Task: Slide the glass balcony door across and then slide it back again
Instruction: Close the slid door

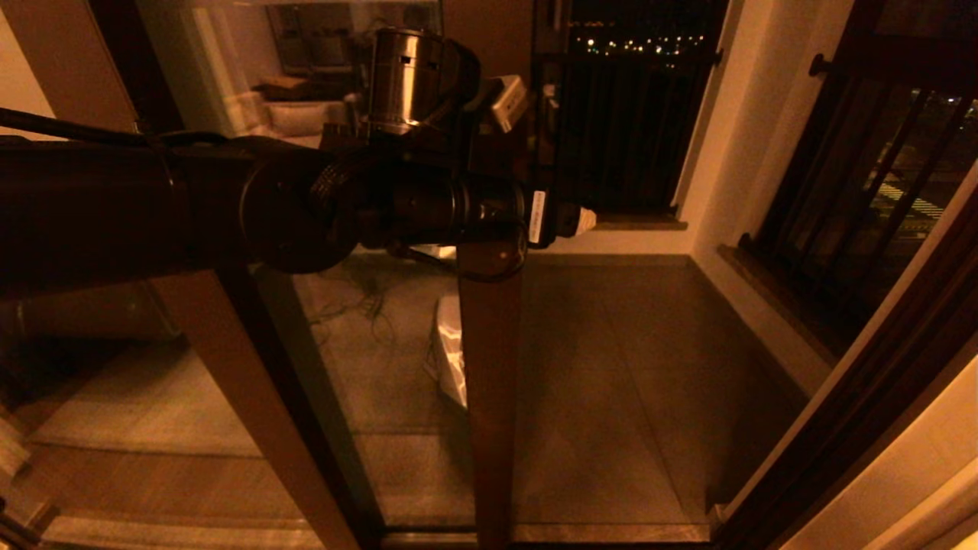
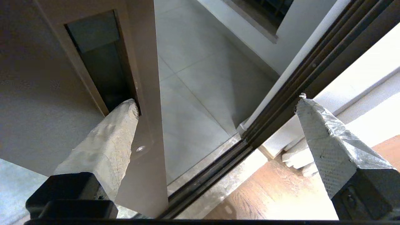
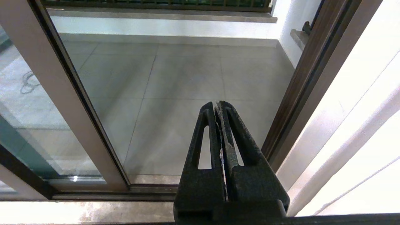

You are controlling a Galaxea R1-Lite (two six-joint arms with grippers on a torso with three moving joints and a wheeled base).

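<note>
The glass balcony door [image 1: 397,367] stands partly slid across, its dark brown stile [image 1: 489,382] near the middle of the head view. My left arm reaches in from the left to that stile. The left gripper [image 2: 217,100] is open around the stile [image 2: 147,93]. One finger [image 2: 112,140] has its tip in the dark recessed handle [image 2: 100,65], and the other finger [image 2: 325,140] hangs free over the door jamb side. In the head view only a white fingertip [image 1: 584,221] shows past the stile. My right gripper [image 3: 217,104] is shut and empty, held low before the doorway, apart from the door stile [image 3: 62,103].
A lighter-brown post [image 1: 252,397] of the fixed panel stands left of the door. The dark jamb [image 1: 863,382] bounds the opening on the right, the floor track [image 1: 596,531] below. Black barred railings [image 1: 626,137] enclose the tiled balcony. Cables [image 1: 359,302] and a white object [image 1: 452,351] lie behind the glass.
</note>
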